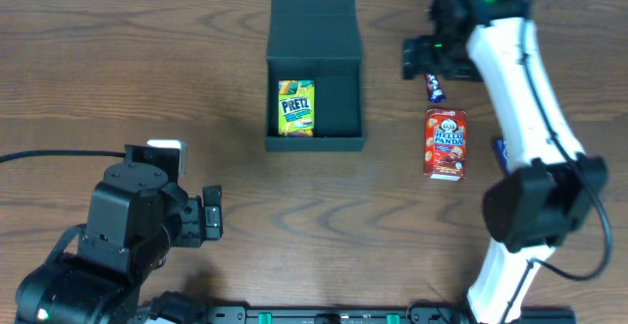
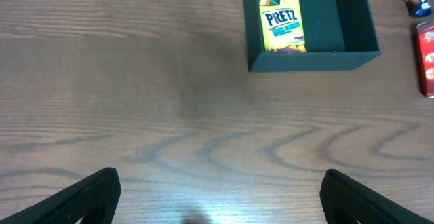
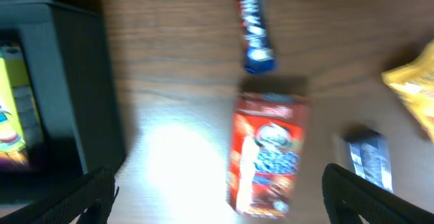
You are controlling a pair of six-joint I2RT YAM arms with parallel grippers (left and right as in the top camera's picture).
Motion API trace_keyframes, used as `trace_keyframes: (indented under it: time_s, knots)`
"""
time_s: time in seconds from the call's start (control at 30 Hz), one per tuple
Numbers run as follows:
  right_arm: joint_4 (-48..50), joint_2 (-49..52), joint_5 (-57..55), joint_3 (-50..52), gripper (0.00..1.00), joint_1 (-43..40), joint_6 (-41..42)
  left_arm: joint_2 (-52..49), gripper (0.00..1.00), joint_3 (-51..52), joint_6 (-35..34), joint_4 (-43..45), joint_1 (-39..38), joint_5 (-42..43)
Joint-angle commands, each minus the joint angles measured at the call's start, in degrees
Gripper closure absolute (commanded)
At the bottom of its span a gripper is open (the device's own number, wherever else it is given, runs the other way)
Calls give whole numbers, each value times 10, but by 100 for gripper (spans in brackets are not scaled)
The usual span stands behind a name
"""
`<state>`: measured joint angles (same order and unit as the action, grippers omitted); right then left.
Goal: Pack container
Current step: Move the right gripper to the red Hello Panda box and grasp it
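**Container open, one packet in, both tools empty**

I have the container [image 1: 339,108] open on the surface [image 1: 137,59], its lid flap [image 1: 314,20] folded back on the far side. A Pretz packet [image 1: 296,108] lies flat inside, against the container's left wall. Right of the container and apart from it lies a red snack box [image 1: 444,142]. A blue candy bar [image 1: 433,87] sits just beyond that box's far end.

The right wrist view is blurred. It shows a yellow packet [image 3: 413,91] and a small silvery packet [image 3: 369,157] further from the container than the red box. In the overhead view the right arm's white link crosses that spot and hides most of it.

The left arm sits folded low, well apart from the container on its near left side. The left tool [image 2: 220,183] points down at bare table with its fingers spread wide and nothing between them.

The right arm stretches out long, past the red snack box. The right tool [image 3: 218,183] hangs to the right of the container, near the candy bar, its fingers wide apart and holding nothing
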<state>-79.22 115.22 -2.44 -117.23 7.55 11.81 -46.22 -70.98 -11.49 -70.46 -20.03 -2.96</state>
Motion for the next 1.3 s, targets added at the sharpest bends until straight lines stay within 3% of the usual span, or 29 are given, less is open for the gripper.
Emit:
trace_keyframes:
  time_s: [0.0, 0.23, 0.5, 1.27]
  knots:
    - [-14, -42, -4, -1, 4, -21, -46, 2, 5, -7, 12, 0, 2, 0]
    - [-30, -84, -3, 23, 3, -42, -53, 2, 5, -7, 12, 0, 2, 0]
    - [99, -155, 12, 240, 1, -63, -52, 2, 5, -7, 12, 0, 2, 0]
    - [328, -155, 18, 485, 1, -70, -39, 2, 5, -7, 12, 0, 2, 0]
